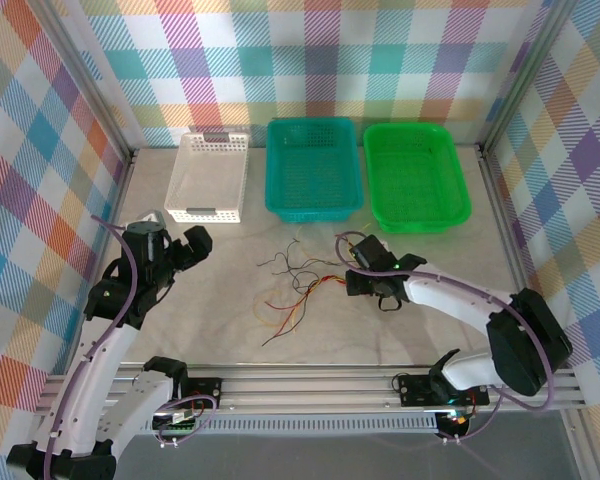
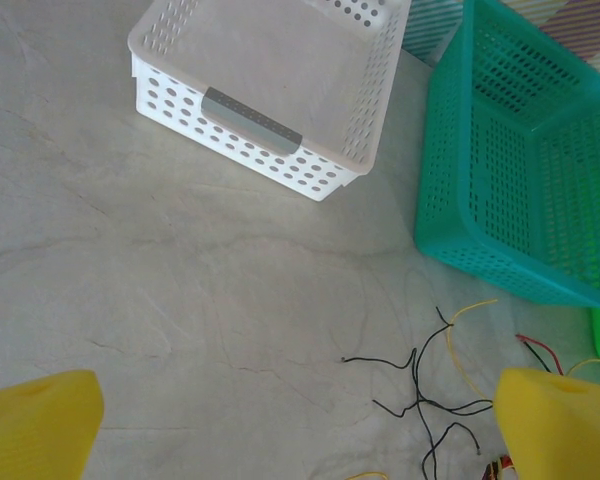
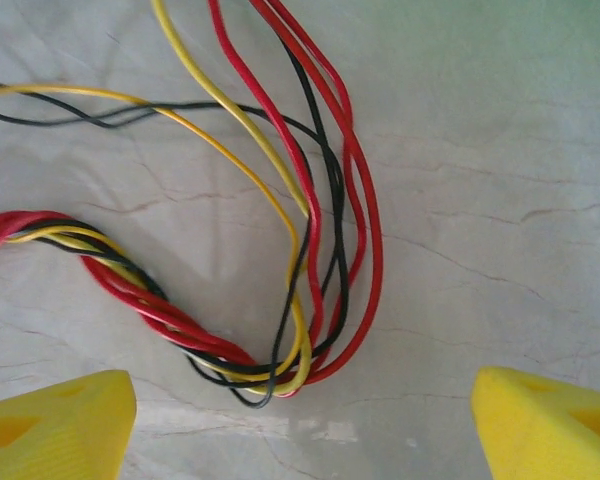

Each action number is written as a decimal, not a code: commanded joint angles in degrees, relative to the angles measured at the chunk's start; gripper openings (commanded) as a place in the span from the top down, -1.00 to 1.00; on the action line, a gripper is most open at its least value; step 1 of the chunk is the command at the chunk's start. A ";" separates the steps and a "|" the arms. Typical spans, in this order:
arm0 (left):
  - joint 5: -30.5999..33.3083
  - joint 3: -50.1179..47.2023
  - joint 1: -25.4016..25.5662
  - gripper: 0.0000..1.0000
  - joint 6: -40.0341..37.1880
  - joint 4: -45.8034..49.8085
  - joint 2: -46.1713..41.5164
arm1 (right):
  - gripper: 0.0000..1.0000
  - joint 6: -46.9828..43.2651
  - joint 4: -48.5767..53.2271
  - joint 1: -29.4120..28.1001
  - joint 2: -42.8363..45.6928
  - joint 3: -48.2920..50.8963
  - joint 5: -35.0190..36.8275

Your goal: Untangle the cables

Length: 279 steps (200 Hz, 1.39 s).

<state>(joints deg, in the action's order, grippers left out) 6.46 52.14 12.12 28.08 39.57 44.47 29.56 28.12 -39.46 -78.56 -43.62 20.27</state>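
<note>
The cables (image 1: 300, 290) are thin black, red and yellow wires lying tangled on the table between the arms. In the right wrist view they form a twisted bundle (image 3: 160, 310) that bends into a loop just ahead of my right gripper (image 3: 302, 420). That gripper is open, its yellow fingertips (image 3: 60, 425) wide apart on either side of the loop and touching no wire. From above, the right gripper (image 1: 352, 270) hovers at the right end of the tangle. My left gripper (image 1: 195, 245) is open and empty, left of the wires. Loose black strands (image 2: 416, 379) lie near its right fingertip (image 2: 560, 425).
Three baskets stand along the back of the table: a white one (image 1: 208, 212), a teal one (image 1: 314, 212) and a green one (image 1: 420, 222). The white basket (image 2: 250, 120) and the teal basket (image 2: 480, 200) lie ahead of the left gripper. Aluminium frame rails border the table.
</note>
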 commanded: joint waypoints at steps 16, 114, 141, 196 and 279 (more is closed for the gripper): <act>-0.38 -0.32 1.67 -1.00 -0.50 1.03 -0.35 | -0.66 1.97 0.67 -0.18 -2.03 -1.46 1.36; 1.73 -0.32 3.61 -1.00 -1.71 1.38 -0.05 | -0.29 5.28 -6.97 6.69 -8.78 -1.96 -8.65; 1.98 -0.35 4.01 -1.00 -2.04 1.31 0.04 | -0.21 6.02 -9.99 8.11 -10.04 -1.32 -11.71; 2.59 -0.27 5.00 -1.00 -2.67 1.56 0.07 | 0.03 6.65 -12.01 8.61 -14.35 -1.23 -12.94; -3.11 0.21 6.74 -0.99 1.58 2.53 -0.09 | 0.85 6.97 -13.27 8.61 -17.21 -0.95 -12.95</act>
<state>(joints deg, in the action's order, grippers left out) 7.18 52.14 17.67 26.87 40.64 44.69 35.90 19.88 -30.28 -91.20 -45.65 12.38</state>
